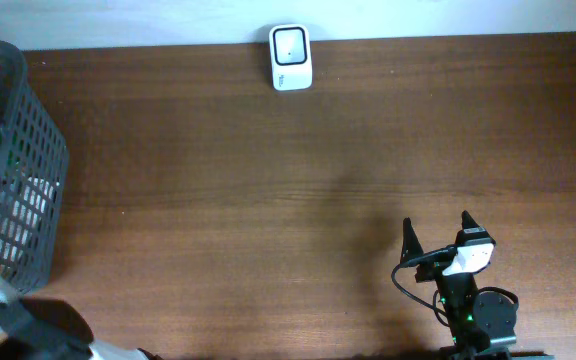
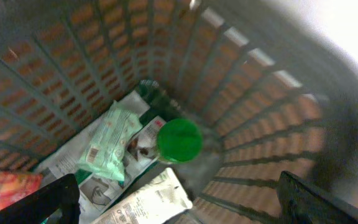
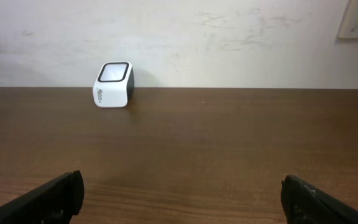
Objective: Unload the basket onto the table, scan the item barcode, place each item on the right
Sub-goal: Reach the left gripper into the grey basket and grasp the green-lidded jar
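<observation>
You are at the very start: no item has been lifted, and everything to be scanned lies inside the basket [image 1: 28, 190] at the left edge of the table [image 1: 268, 200]. The left gripper [image 2: 178, 190] hangs over the basket with its jaws spread wide and empty. The right gripper [image 3: 180, 186] is also spread and empty, low over bare wood, facing the scanner [image 3: 113, 84], which sits well apart at the far edge with its window turned towards you. Picking, carrying and presenting a barcode all remain. The bottle [image 2: 179, 140] appears to stand on end, green cap up at the camera, so its long axis runs vertically. The pale green packet [image 2: 110, 146] lies flat beside it. No barcode is readable here.
</observation>
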You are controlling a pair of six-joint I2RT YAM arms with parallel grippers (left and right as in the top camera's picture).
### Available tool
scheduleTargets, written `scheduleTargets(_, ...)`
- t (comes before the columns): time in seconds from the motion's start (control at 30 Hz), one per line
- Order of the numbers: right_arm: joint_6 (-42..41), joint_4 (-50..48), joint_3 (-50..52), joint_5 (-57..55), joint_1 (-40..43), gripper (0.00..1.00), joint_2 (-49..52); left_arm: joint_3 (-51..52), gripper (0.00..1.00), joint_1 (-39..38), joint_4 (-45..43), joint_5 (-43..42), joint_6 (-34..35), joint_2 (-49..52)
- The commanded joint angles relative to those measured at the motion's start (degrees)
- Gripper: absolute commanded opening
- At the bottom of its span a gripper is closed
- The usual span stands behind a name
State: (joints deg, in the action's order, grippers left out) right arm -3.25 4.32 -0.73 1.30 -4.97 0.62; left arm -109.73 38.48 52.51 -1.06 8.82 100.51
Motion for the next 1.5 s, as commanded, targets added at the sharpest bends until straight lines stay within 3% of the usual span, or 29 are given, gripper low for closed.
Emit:
scheduleTargets(0.0,-0.2,0.0,0.4,-0.5,-0.1,0.98,-0.4,-0.2,0.99,1.6,0.0,0.6,-1.1,6.3)
scheduleTargets(0.13,-0.2,0.0,0.4,-0.5,-0.1,0.98,-0.4,-0.2,0.99,1.0,-0.7,-0.7,-10.8,13.2)
scheduleTargets(0.3,-0.2,0.0,0.4,-0.5,-0.1,0.98,-0.4,-0.2,0.99,0.9,-1.3,-0.6,-14.0,18.2)
scheduleTargets(0.43,-0.2,0.0,0.4,-0.5,-0.1,0.98,-0.4,-0.2,0.99,-0.9,-2.4,-0.7,-24.0,21.5)
scheduleTargets(0.9,-0.2,0.0,0.4,-0.5,-0.1,0.98,-0.4,-0.2,1.0,-1.6,-6.1,-0.7,-23.9,27.0)
scheduleTargets(1.13,-0.2,0.0,0.4,-0.5,-0.1,0.98,-0.4,-0.2,0.73,-1.6,-6.4,-0.7,-23.1,27.0)
scheduleTargets(1.47,-0.2,0.1,0.4,-0.5,-0.1,0.98,-0.4,-1.3,0.57,-1.6,-6.9,-0.7,-20.8,22.7)
